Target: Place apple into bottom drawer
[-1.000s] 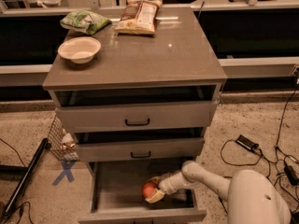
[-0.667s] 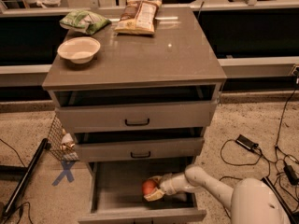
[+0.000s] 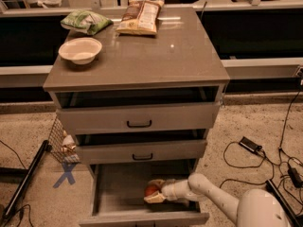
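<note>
The bottom drawer [image 3: 118,188] stands pulled out at the foot of the grey-brown cabinet, its flat floor showing. The apple [image 3: 151,190], orange-red, sits low inside the drawer near its right half. My gripper [image 3: 154,191] reaches in from the right on a white arm [image 3: 208,195], with one pale finger above the apple and one below it, opened around it. The apple is at or just above the drawer floor; I cannot tell if it touches.
The two upper drawers [image 3: 137,119] with black bar handles stand slightly open. On the cabinet top [image 3: 156,56] are a white bowl [image 3: 80,49], a green bag [image 3: 85,21] and a chip bag [image 3: 140,16]. Cables [image 3: 265,155] lie on the floor right. A wire basket [image 3: 61,143] is at left.
The view has not shifted, so the cabinet sits the same in frame. My gripper stays inside the bottom drawer with the apple, slightly lower and nearer the drawer floor.
</note>
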You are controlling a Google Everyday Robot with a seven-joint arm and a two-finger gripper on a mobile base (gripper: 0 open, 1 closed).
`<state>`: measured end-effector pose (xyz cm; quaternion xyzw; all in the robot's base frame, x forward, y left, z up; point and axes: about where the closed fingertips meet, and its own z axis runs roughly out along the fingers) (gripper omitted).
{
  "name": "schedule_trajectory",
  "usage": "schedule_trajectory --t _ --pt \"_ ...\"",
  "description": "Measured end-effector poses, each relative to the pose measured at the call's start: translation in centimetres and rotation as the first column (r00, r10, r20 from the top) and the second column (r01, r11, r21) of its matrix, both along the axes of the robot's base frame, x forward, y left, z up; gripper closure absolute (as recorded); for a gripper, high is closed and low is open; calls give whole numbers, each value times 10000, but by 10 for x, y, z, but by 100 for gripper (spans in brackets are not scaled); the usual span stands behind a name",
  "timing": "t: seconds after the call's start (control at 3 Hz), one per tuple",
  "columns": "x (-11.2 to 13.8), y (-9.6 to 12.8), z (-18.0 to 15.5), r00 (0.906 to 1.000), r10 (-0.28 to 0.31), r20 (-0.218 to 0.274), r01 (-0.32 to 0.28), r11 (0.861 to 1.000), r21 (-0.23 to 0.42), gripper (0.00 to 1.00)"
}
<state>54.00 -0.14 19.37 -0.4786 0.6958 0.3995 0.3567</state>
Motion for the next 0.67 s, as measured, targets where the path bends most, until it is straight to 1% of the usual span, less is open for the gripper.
schedule_trajectory --t 0.33,0.67 --pt "-1 2 0 10000 20 -13 -20 10000 14 0" --pt "-1 2 0 10000 20 -13 -20 10000 14 0"
